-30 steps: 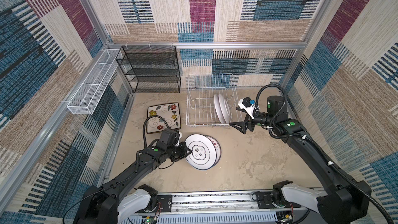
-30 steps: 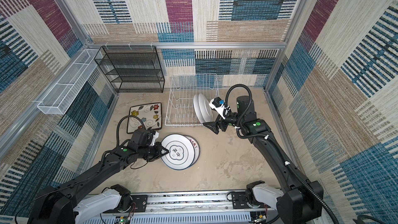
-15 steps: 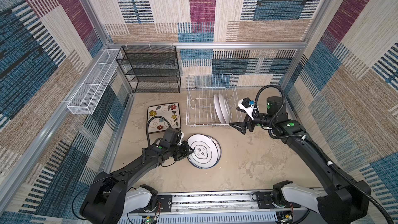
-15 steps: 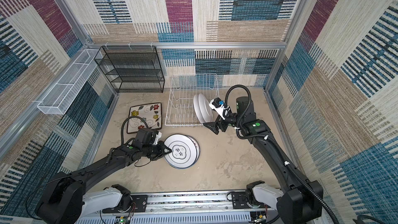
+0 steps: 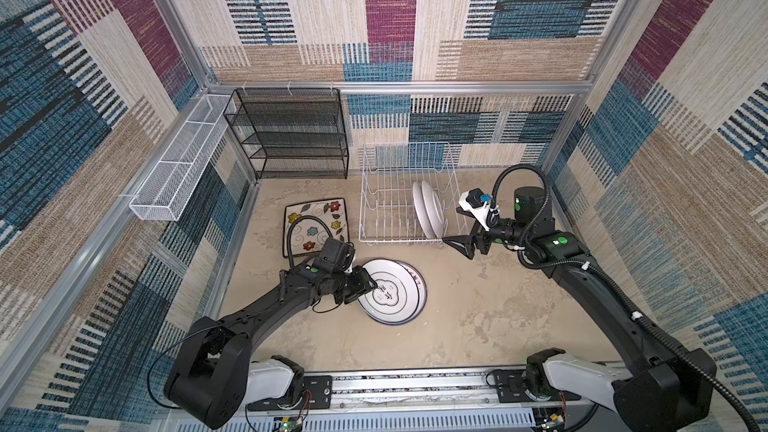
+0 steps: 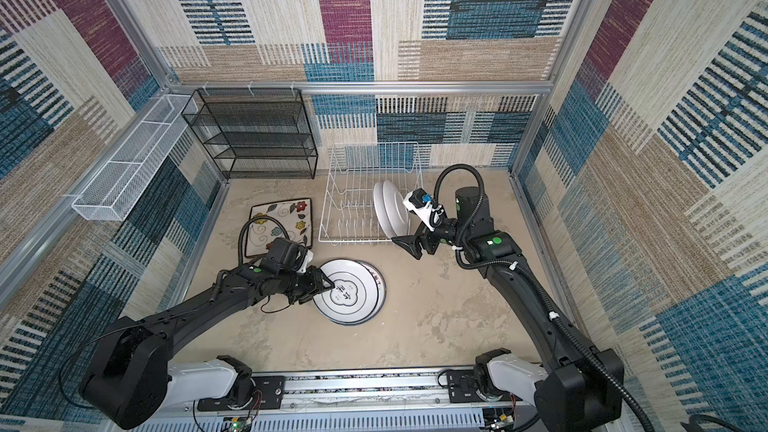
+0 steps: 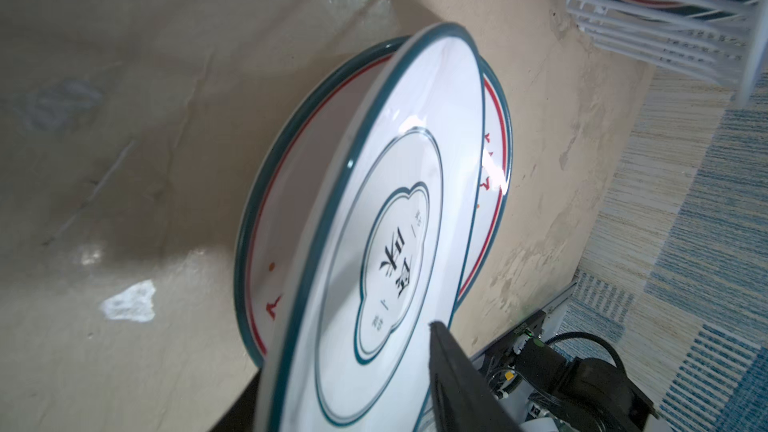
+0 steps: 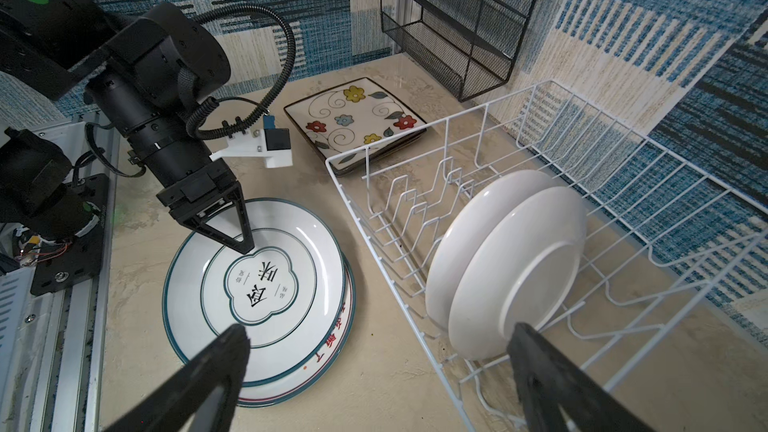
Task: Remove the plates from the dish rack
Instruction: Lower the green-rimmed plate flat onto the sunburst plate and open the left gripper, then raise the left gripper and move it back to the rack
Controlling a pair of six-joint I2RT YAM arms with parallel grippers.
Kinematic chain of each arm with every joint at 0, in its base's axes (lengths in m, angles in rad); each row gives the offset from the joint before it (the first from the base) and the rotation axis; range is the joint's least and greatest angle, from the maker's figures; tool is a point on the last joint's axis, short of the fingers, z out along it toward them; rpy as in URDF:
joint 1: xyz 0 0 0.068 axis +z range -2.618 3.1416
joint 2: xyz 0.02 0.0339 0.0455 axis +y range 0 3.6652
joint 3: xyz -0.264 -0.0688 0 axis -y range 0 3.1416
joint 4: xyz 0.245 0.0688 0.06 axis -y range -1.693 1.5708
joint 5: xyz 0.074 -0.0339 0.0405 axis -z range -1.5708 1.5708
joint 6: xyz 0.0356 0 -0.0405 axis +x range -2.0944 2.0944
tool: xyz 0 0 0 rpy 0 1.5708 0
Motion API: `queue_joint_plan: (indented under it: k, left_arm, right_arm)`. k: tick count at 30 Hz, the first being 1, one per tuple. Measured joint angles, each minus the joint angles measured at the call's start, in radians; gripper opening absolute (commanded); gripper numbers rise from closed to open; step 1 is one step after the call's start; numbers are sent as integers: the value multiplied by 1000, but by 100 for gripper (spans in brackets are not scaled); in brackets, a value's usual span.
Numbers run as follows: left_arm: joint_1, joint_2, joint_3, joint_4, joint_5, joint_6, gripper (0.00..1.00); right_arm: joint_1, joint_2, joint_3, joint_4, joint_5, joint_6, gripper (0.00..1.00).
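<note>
Black triangular fingers of the left gripper (image 5: 371,287) stand parted astride the rim of a glossy teal-rimmed round white plate (image 5: 395,301), which rests on a red-ringed round plate (image 5: 419,280) on the mottled beige tabletop (image 5: 478,326). Nearby, the right gripper (image 5: 457,248) gapes empty beside the white wire dish rack (image 5: 374,201), where two plain-backed round plates (image 5: 428,209) stand upright. Square flowered plates (image 5: 307,222) lie stacked left of it.

Black wire-mesh shelf unit (image 5: 291,135), tiered, upright at back of beige mottled stone-look counter (image 5: 478,317), against rear wall. Long narrow white mesh basket (image 5: 174,172) runs along side frame rail, raised off counter, far end near shelf unit's top corner. Woven patchwork wall covering (image 5: 390,14): blue, maroon and beige stripes. Silver aluminium frame bars (image 5: 415,86) edge walls.
</note>
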State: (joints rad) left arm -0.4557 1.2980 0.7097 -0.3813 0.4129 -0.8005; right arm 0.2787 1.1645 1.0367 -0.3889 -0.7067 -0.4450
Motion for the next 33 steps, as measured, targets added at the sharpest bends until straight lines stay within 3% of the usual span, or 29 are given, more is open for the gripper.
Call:
queue_joint_plan:
  k: [5,33]
  left_arm:
    - [0,21,24,-49,-24,18,68]
    - [-23,148,143,-127,-68,53,76]
  right_arm:
    - [0,2,0,2,10,4,99]
    - [2,35,10,3,30,23,99]
